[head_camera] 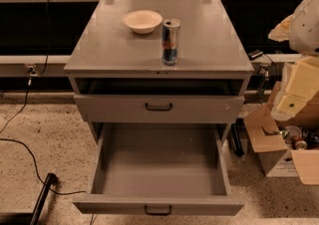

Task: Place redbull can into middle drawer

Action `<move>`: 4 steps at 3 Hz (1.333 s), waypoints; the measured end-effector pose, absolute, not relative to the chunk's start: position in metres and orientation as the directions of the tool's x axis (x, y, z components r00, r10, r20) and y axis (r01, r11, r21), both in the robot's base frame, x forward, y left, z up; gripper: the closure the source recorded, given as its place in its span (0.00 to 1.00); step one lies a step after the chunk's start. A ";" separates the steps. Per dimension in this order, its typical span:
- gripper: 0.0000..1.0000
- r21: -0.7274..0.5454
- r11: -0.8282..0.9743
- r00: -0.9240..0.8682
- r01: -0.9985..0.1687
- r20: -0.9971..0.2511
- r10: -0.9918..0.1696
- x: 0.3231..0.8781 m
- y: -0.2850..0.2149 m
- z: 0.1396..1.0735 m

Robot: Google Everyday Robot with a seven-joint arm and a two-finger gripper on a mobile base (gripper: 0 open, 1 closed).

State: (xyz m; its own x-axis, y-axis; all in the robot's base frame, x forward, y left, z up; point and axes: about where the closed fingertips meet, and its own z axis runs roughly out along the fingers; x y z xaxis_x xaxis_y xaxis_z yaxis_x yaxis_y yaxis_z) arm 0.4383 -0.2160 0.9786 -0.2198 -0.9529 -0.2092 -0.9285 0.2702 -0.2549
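The redbull can [170, 41] stands upright on the grey cabinet top [109, 50], near the front middle, apart from the cream bowl [143, 21] behind and to its left. The middle drawer [158, 159] is pulled wide open below, its plain grey inside empty, with its black handle [158, 210] at the front. Above it, another grey drawer front [158, 106] is pushed in. My arm shows as white and cream parts at the right edge. My gripper [291, 100] hangs there, to the right of the cabinet and well away from the can.
An open slot [158, 86] lies under the cabinet top. A cardboard box [271, 142] with cans stands on the floor at the right. Black cables [25, 149] run over the floor at the left, and a black bar [42, 196] lies at the lower left.
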 end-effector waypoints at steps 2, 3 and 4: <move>0.00 -0.228 0.256 -0.188 -0.939 -0.280 -0.941 0.449 -0.208 0.971; 0.00 -0.216 0.254 -0.141 -0.943 -0.431 -0.891 0.488 -0.197 0.963; 0.00 -0.203 0.263 -0.101 -0.943 -0.580 -0.808 0.543 -0.181 0.957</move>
State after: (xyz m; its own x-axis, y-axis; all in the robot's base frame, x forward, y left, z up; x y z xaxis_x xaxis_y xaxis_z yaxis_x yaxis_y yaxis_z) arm 0.5433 -0.1806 0.9572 -0.1006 -0.8083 -0.5801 -0.9431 0.2632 -0.2032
